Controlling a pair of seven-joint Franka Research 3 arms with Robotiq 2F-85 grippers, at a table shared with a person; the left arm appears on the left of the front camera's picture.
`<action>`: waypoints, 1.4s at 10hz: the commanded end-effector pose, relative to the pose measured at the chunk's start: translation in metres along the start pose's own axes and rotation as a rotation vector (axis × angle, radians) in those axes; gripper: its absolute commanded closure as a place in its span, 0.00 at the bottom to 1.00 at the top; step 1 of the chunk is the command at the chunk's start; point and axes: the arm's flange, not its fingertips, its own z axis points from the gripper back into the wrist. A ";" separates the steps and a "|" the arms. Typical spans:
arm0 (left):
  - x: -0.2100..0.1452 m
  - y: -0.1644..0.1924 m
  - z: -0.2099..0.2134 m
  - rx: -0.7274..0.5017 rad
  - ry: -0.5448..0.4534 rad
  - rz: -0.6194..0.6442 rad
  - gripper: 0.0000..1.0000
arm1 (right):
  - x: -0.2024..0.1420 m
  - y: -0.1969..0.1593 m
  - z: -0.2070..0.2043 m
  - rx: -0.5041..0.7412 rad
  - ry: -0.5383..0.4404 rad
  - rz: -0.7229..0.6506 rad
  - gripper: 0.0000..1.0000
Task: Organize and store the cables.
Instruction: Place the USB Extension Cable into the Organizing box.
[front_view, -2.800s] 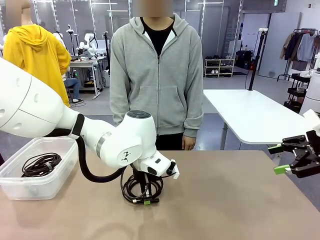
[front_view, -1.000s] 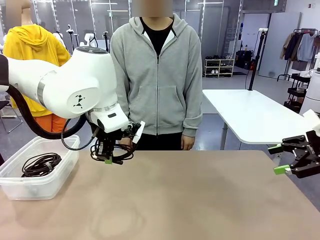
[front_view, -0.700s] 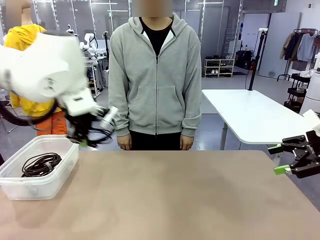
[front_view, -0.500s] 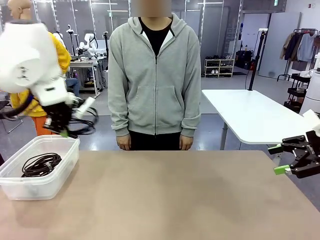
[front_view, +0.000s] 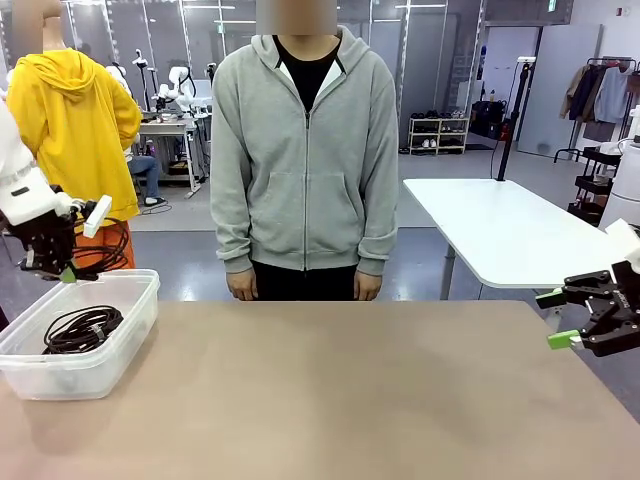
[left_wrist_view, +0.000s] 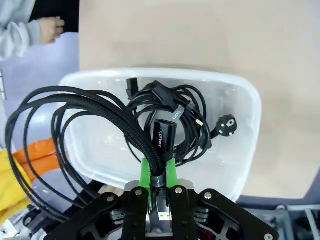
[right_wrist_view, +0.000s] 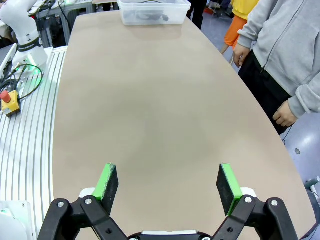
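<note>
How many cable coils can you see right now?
2. One coil hangs from the shut left gripper above the clear plastic bin; the other coil lies inside that bin. More could be hidden under it.

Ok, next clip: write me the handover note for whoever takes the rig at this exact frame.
Left tool: shut on a coiled black cable, held in the air over the clear plastic bin.
Right tool: open, holding nothing, at the table's right edge.
Done: one coiled cable with plugs already lies in the bin.
Left: lower and release the held coil into the bin.
Person stands at the far side, hands down.
</note>
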 end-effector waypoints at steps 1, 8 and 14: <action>-0.009 0.002 -0.025 -0.002 -0.030 0.083 0.86 | 0.004 0.002 0.002 0.006 0.002 -0.028 0.00; -0.034 -0.004 -0.082 -0.155 -0.044 0.238 0.86 | 0.004 0.002 0.002 0.006 0.002 -0.028 0.00; -0.030 -0.001 -0.076 -0.141 -0.022 0.242 0.27 | 0.004 0.002 0.002 0.006 0.002 -0.028 0.00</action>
